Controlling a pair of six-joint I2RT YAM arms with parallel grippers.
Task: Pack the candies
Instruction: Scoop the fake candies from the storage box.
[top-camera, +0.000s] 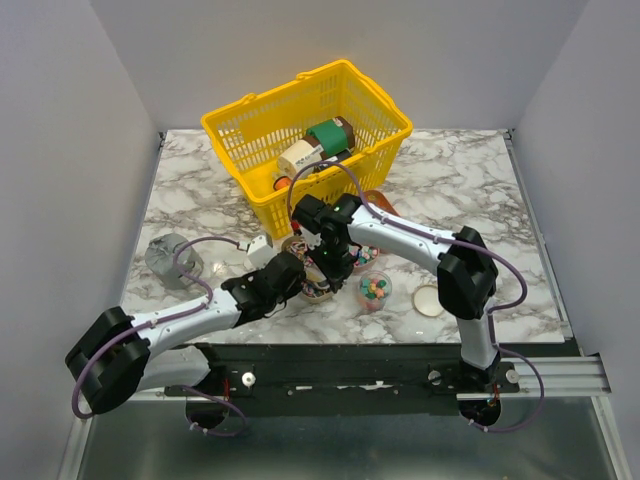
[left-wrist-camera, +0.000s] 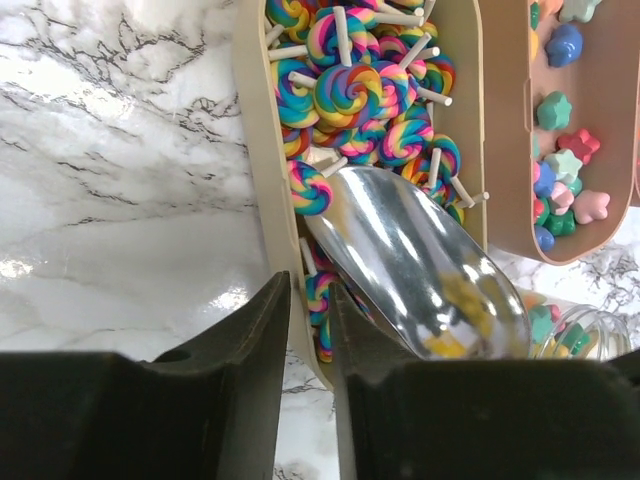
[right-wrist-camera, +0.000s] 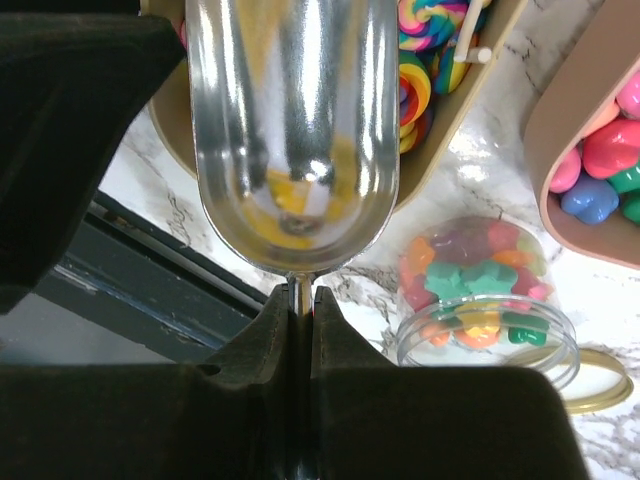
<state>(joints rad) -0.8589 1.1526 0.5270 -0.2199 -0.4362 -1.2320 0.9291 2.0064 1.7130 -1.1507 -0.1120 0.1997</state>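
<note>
The candies lie in two beige trays: swirl lollipops (left-wrist-camera: 350, 90) in the left tray (left-wrist-camera: 258, 150) and star-shaped sweets (left-wrist-camera: 565, 170) in the right tray (left-wrist-camera: 505, 150). My left gripper (left-wrist-camera: 310, 300) straddles the lollipop tray's near wall, one finger outside and one inside, jaws slightly apart and open. My right gripper (right-wrist-camera: 301, 300) is shut on the thin handle of a metal scoop (right-wrist-camera: 290, 130), whose bowl rests over the lollipops (right-wrist-camera: 430, 60). A small clear jar (right-wrist-camera: 480, 290) of star sweets stands beside that tray. In the top view both grippers, left (top-camera: 305, 285) and right (top-camera: 330, 262), meet over the trays.
The yellow basket (top-camera: 305, 140) with bottles and cans stands just behind the trays. The jar's lid (top-camera: 431, 300) lies on the marble to the right of the jar (top-camera: 374, 290). A grey roll (top-camera: 170, 260) sits at the left. The table's front rail runs close below the trays.
</note>
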